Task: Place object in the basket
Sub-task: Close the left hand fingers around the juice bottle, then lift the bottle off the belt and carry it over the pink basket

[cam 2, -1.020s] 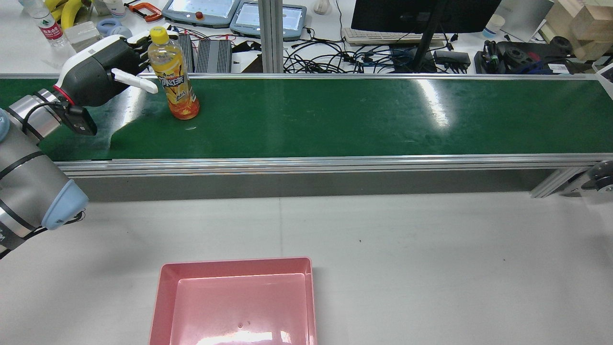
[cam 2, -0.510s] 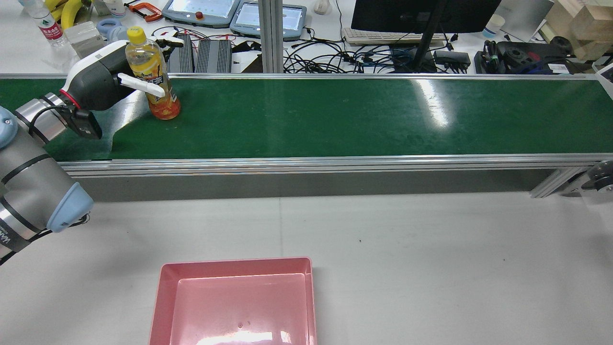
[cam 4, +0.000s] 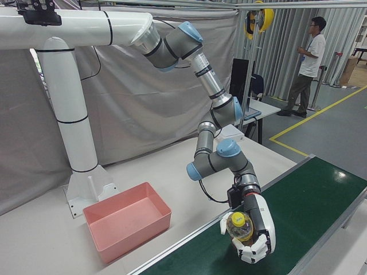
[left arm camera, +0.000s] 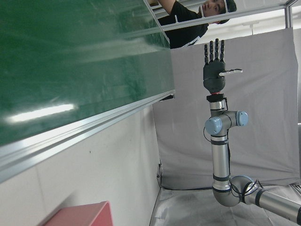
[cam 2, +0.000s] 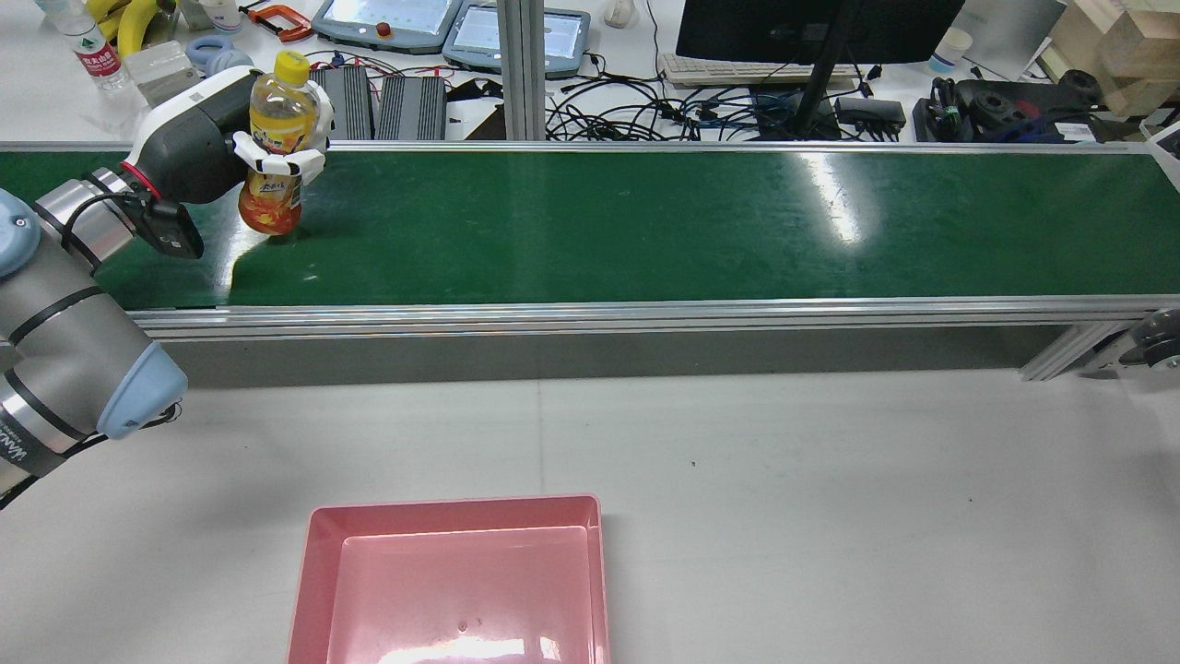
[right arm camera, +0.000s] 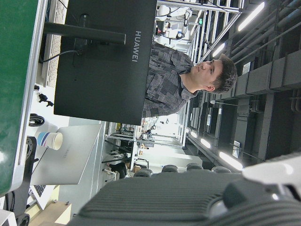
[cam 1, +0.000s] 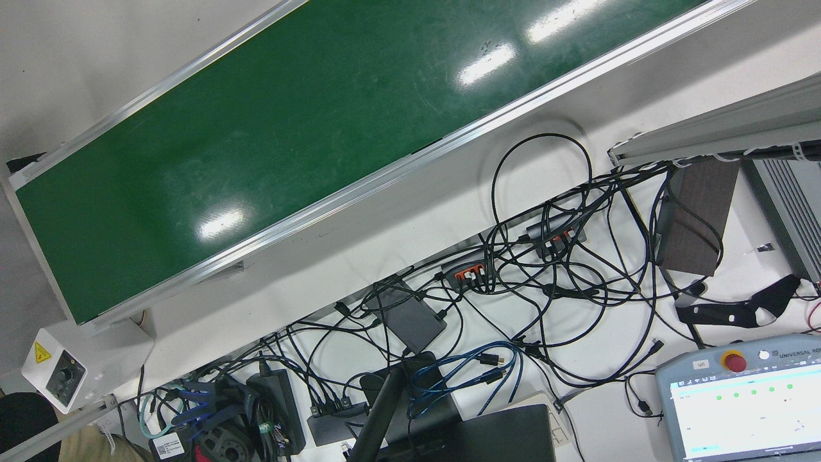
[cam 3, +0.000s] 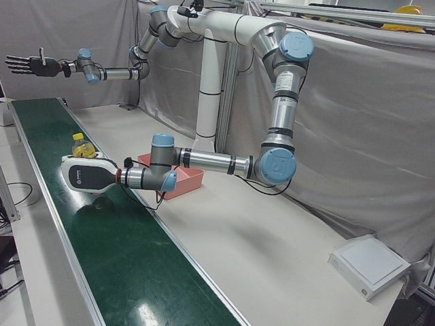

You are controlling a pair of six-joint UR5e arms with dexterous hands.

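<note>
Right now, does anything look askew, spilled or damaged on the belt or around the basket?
Nothing stands out. The left robot hand grips the juice bottle roughly upright, cap on, over the green belt. No spill shows. The pink basket looks intact.

Grey curtain (cam 3: 353,122) behind white table (cam 2: 830,480); ceiling strip lights (right arm camera: 249,16).

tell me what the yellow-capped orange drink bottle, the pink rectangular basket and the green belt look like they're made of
Yellow-capped orange drink bottle: clear plastic, probably; the drink shows through above a printed label.
Pink rectangular basket: likely moulded plastic, glossy, with light glare on its floor.
Green belt: smooth rubbery or PVC sheet, semi-gloss, with lamp reflections.
</note>
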